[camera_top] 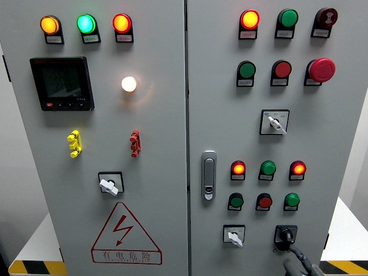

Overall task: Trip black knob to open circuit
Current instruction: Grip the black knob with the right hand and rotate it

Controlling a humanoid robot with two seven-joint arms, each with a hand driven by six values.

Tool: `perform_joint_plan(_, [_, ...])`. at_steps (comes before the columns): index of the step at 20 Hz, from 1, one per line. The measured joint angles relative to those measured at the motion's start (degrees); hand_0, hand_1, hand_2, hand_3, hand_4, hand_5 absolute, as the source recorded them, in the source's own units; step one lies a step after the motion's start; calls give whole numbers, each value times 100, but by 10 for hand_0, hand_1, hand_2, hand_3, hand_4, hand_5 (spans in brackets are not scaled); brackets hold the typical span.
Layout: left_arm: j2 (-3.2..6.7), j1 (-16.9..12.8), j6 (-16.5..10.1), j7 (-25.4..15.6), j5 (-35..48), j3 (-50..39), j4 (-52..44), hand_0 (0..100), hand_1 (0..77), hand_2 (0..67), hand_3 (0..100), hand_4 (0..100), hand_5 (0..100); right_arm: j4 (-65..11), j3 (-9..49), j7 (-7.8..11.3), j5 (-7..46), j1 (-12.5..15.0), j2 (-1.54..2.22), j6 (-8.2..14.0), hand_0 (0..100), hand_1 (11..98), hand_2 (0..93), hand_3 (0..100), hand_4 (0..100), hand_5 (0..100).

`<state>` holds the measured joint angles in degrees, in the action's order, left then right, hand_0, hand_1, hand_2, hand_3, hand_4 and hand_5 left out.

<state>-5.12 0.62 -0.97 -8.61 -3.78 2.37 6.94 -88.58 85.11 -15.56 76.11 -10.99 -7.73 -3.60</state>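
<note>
Grey painted sheet metal fills the view: a two-door electrical cabinet point(167, 115), smooth and matte, split by a vertical seam just left of centre.

At the lower right of the right door sits the black knob point(286, 234), a small lever-shaped selector on a square black plate. The right hand point(294, 256) comes up from the bottom edge just right of the knob; its dark, jointed fingers point(283, 244) touch the knob's lower part and seem pinched around it, though the exact grip is hard to make out.

Just left of it is a white selector switch point(234, 235) on a square plate, one of three such white-handled switches; another point(275, 122) sits mid-right and the third point(109, 184) on the left door. Above the knob run two rows of three small round buttons and lamps: a lit red lamp point(238, 168), a green one and another lit red one, then green, red, green below. Higher up are a round green button point(246, 70), a red button, and a domed red mushroom stop point(322, 69), with three more round units along the top row. A chrome oblong door handle point(209, 175) stands by the seam.

The left door carries three glowing dome lamps (amber, green, red), a black square meter point(61, 83), a glowing white bulb point(129, 84), one yellow and one red plastic clip, and a red triangular warning sign point(125, 236).
</note>
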Motion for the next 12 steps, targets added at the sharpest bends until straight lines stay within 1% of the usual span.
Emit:
perform_joint_plan(7, [1,0,0,0,0,0,0,0,30,129,214,66,15,-19,-26,-72,-14,-1,-1,0,831,449,31,966,1000,1000])
perform_joint_plan(12, [-2,0,0,0,0,0,0,0,30,129,214,66,15,-63,-39,-120,-144,-31,-1,0,831,448,33,968,1000,1000])
